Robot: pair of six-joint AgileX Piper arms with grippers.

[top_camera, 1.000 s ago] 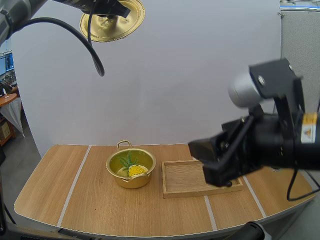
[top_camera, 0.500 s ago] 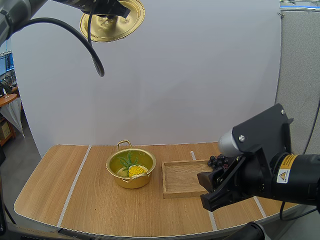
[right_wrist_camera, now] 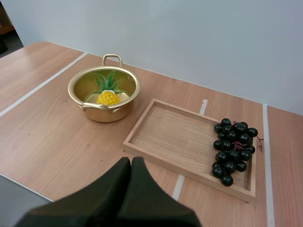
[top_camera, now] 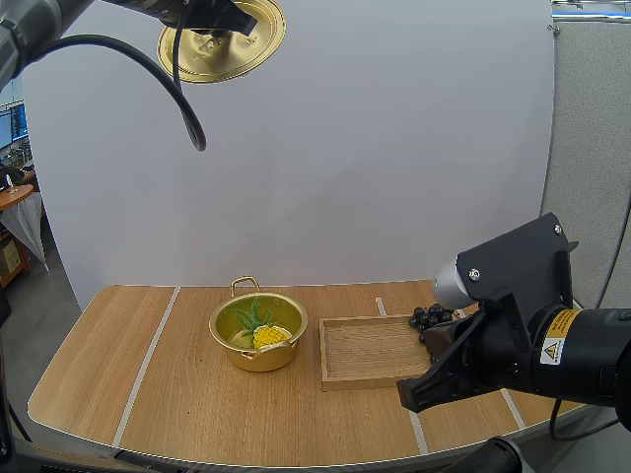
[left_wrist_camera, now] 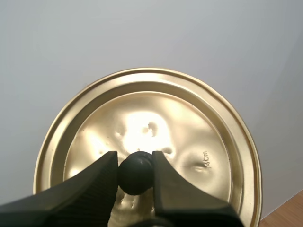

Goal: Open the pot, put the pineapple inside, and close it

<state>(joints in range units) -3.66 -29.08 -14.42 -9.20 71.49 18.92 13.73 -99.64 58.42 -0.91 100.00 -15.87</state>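
1. My left gripper (left_wrist_camera: 135, 163) is clamped on the black knob (left_wrist_camera: 136, 174) of the lid (left_wrist_camera: 189, 123), with one finger on each side of the knob. It holds the gold lid high in the air, well apart from everything on the table (top_camera: 118, 374).
2. My right gripper (right_wrist_camera: 131, 165) holds nothing. Its fingers lie pressed together as one dark wedge. It hovers well above the near edge of the table, in front of the tray (right_wrist_camera: 170, 135).
3. The pineapple (right_wrist_camera: 108, 98) lies inside the pot (right_wrist_camera: 102, 113), with its yellow body toward the near wall and its green leaves toward the far one. The pot stands open on the table, just beside the tray and apart from it.
4. A bunch of grapes (right_wrist_camera: 233, 149) rests at one end of the tray, away from the pot. It has no part in this job.
5. I judge that opening the pot and putting the fruit in are done. Only the closing is left, and that falls to the left arm.
6. The next move calls for bringing the lid down and across until it is level and centred over the pot's rim. The lid should then be seated all round before the fingers let go of the knob. The leaves look to sit below the rim, so they should not catch. The right arm does best to keep clear of that path.
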